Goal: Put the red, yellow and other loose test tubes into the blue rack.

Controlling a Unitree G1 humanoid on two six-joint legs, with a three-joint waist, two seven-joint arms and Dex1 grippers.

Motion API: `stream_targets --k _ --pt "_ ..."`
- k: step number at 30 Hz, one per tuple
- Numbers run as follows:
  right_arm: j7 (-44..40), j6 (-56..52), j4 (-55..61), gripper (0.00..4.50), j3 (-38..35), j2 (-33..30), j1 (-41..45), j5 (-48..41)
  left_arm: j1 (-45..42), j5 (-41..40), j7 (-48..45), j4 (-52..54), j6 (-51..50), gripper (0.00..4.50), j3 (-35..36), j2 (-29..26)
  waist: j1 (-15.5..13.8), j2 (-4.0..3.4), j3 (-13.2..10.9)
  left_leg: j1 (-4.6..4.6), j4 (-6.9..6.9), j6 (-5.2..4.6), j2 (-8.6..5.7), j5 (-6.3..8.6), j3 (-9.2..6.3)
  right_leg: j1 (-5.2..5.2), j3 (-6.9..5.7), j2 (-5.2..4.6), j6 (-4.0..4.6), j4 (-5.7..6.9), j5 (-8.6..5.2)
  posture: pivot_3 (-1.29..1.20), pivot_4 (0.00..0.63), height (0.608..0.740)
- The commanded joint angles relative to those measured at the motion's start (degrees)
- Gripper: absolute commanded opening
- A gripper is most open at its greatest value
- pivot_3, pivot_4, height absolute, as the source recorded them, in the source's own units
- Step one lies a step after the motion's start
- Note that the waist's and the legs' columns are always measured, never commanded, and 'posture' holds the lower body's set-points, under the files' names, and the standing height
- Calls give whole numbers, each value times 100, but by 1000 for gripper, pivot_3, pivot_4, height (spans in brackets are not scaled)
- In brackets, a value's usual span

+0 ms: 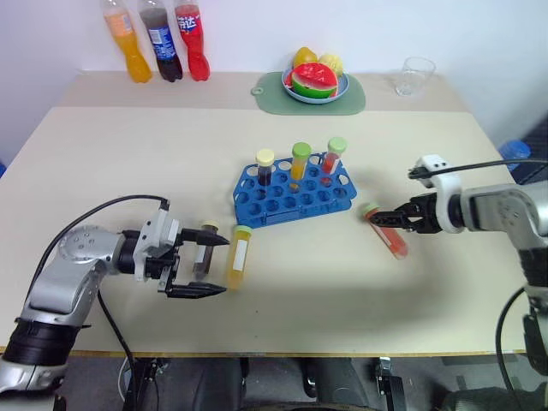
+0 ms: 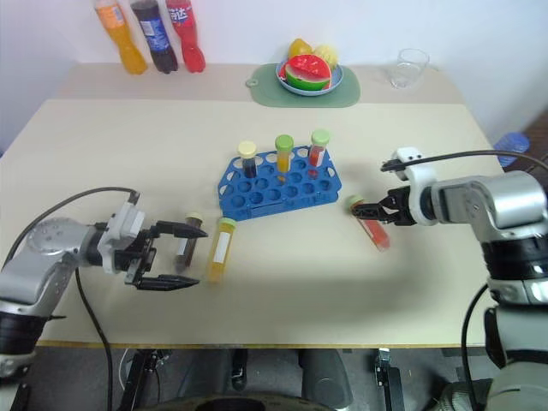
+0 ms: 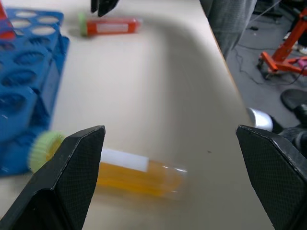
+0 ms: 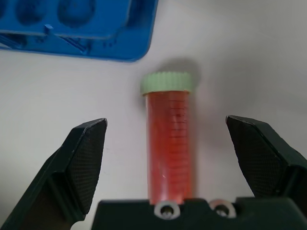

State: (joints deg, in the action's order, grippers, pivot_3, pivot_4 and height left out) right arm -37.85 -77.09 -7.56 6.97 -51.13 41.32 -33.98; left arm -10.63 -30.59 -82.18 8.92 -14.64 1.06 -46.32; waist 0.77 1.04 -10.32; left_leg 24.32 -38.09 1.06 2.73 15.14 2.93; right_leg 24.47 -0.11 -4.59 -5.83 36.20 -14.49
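Beige table (image 1: 282,282), seen from above the robot's two arms. Nearest, on the left, the left gripper (image 1: 204,265) lies low over the table with its black fingers spread wide and holding nothing. Between them lies the dark brown tube (image 1: 204,252), and just past the fingertips lies the yellow tube (image 1: 238,255) with a white label and pale cap — both loose on the table.

On the right, the right gripper (image 4: 169,167) points down at the red tube (image 4: 168,151), which lies flat on the table with its green cap toward the rack. Its fingers are spread to either side of the tube, not yet touching it.

Further back, in the middle, sits the blue rack (image 1: 295,199). Three capped tubes already stand upright in its far row; most holes are free.

Beyond, a green mat with a fruit plate (image 1: 315,84), a clear glass (image 1: 415,75) and three soda bottles (image 1: 159,38) line the far edge.

By my reading, all three loose tubes are still to be racked — the red one looks likely to be first.
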Motion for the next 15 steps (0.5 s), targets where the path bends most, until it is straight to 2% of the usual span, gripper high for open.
stream_targets --k 1,4,5,7,11,15 --pt "-265 164 -567 4407 423 130 394 380 203 -128 107 404 -72 4478 231 -154 0 -2 0 1 0 0 0 0 -1 0 0 3 0 0 0 0 150 740" --pt "-469 369 -810 4407 748 204 472 656 346 -191 194 566 -163 4478 288 -206 1 4 5 1 -1 0 1 0 -1 1 -1 3 -1 0 1 0 150 740" --pt "-539 471 -874 4148 890 235 461 768 402 -201 225 621 -188 4498 322 -221 2 8 7 0 -2 0 1 0 0 -1 0 3 0 0 0 0 150 740" --pt "-662 637 -953 3495 1088 279 431 961 479 -216 271 694 -214 4500 370 -244 18 23 16 -3 -4 0 2 0 0 -2 -1 4 0 1 0 0 150 740" --pt "-898 1233 -554 1527 1375 34 133 1447 587 -266 330 797 -285 4500 428 -307 19 25 20 -12 -4 0 5 0 0 -8 -1 7 6 1 -2 0 150 740" --pt "-866 2284 123 1527 1243 -304 -493 1961 538 -250 394 764 -267 4500 370 -270 -14 35 27 -11 -4 0 4 0 0 -10 -1 6 3 0 -1 0 150 740"
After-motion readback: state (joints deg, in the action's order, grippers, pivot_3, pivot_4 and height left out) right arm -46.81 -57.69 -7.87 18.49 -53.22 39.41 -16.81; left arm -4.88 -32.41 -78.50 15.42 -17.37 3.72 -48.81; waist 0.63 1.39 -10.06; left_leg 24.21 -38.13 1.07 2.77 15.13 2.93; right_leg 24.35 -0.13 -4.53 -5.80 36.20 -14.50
